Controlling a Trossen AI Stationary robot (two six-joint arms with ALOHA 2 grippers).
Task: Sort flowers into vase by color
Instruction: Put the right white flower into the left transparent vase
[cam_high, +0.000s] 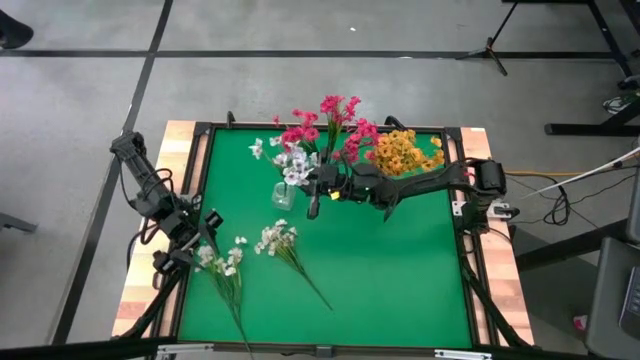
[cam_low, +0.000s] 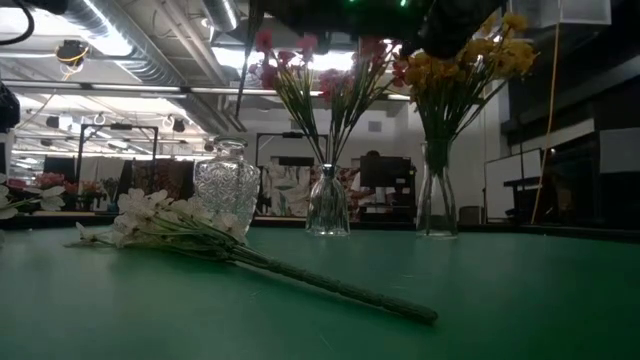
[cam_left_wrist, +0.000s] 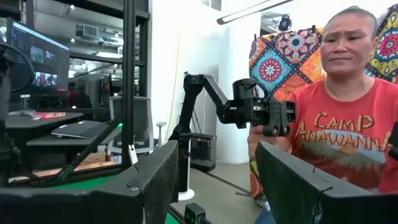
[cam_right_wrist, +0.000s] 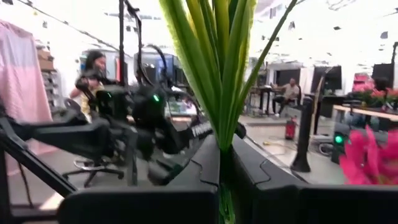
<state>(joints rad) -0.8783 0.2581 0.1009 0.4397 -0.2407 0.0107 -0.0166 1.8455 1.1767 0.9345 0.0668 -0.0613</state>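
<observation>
Three vases stand along the far side of the green mat: a cut-glass vase (cam_high: 284, 193), a slim vase with pink flowers (cam_high: 330, 125) and a tall vase with yellow-orange flowers (cam_high: 405, 152). My right gripper (cam_high: 318, 188) reaches in from the right, over the cut-glass vase, shut on a white sprig (cam_high: 290, 163). Two more white sprigs (cam_high: 283, 243) (cam_high: 225, 265) lie flat on the mat near the left. My left gripper (cam_high: 203, 228) hangs open at the mat's left edge, touching nothing. My right gripper pinches the sprig's bundle of green stalks (cam_right_wrist: 224, 134) between its two fingers. The fingers come roughly level from the table's right and lie across the stalks. The sprig is lifted clear of the mat, its white blossoms (cam_high: 290, 163) beside the gripper, above the cut-glass vase.
The mat (cam_high: 400, 270) is bordered by a black frame and wooden strips (cam_high: 490, 300). The lying sprig (cam_low: 200, 235) stretches across the near-left mat. A person in a red shirt (cam_left_wrist: 348, 137) stands beyond the table.
</observation>
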